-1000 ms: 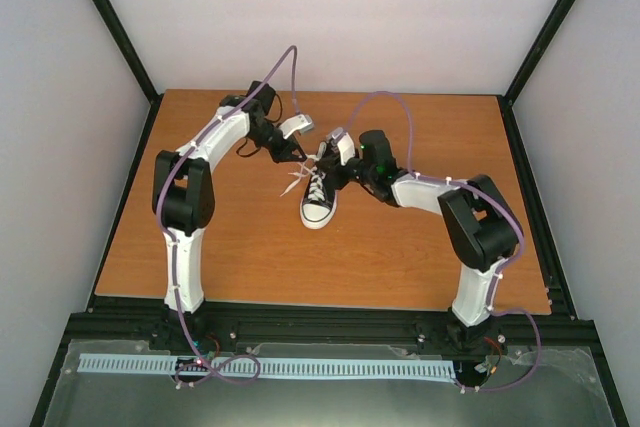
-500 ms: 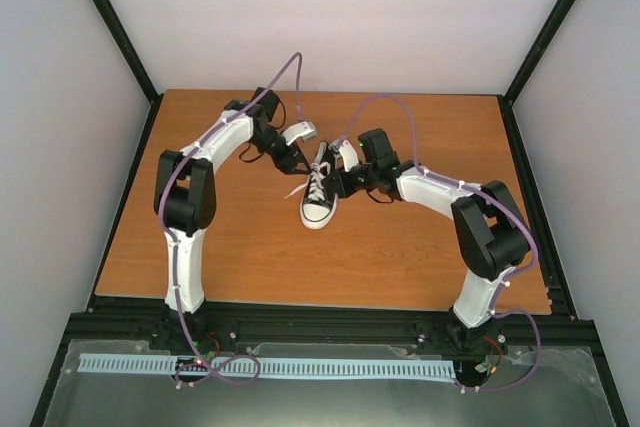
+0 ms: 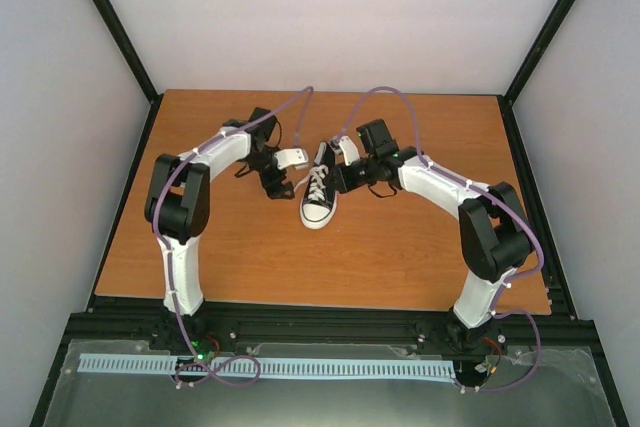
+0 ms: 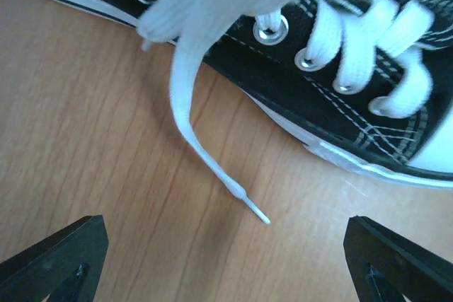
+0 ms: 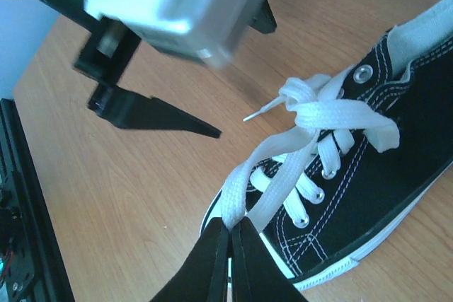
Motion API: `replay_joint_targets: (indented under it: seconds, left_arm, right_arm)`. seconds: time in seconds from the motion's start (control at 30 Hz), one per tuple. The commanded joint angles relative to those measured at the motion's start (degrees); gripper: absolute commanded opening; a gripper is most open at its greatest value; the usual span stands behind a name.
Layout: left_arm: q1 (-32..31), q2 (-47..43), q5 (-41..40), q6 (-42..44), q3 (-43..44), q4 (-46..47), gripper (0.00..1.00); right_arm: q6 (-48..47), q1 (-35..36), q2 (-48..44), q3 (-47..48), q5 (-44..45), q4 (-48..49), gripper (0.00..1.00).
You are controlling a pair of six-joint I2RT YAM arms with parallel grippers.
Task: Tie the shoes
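Dropped lower since a second ago: my left end effector (image 3: 272,183) now sits right beside the sneaker (image 3: 318,199).

It's released, fingers (image 4: 64,256) spread wide over the wood surface (image 4: 106,175), with a loose lace tip (image 4: 239,196) lying on the surface between them and the shoe's side. Sneaker's mid-frame in the top view, toe toward the bottom edge. My right end effector (image 5: 231,245) comes in from the shoe's other side and is clenched on a white lace strand (image 5: 237,192), stretched from the crossing by the top eyelets down to the lower middle of its wrist view.
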Motion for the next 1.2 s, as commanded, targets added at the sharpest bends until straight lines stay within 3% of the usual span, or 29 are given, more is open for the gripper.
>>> replay_joint_targets:
  seconds: [0.0,0.17,0.27,0.33,0.5,0.83,1.17]
  left_arm:
    - [-3.25,1.62,-7.43,3.25,0.14,8.95,0.94]
    - [-4.45,4.54,-7.91,3.06,1.18,9.37,0.94]
    - [-4.45,6.45,-11.68,1.47,1.98,10.24,0.84]
    - [-4.45,7.51,-13.28,0.72,2.90,9.80,0.65]
    - [-4.21,7.37,-14.63,-1.07,2.96,9.50,0.04]
    - [0.45,2.70,-16.52,-11.15,2.88,11.91,0.01]
    - [4.29,-1.36,-19.02,-11.08,0.15,13.14,0.01]
  right_arm:
    - [1.64,-0.42,0.54,1.13,-0.96,-4.10,0.03]
    - [1.74,-0.59,0.26,1.27,-1.29,-5.42,0.03]
    - [1.82,-0.99,0.05,1.40,-2.25,-6.88,0.03]
    - [1.74,-1.35,-0.42,1.44,-2.36,-8.33,0.03]
    - [0.11,-2.08,-2.47,1.39,-1.17,-13.41,0.03]
    - [-2.47,-6.01,-6.77,-3.45,2.54,-20.11,0.03]
    - [-5.12,-8.16,-6.47,-2.54,13.55,-26.90,0.03]
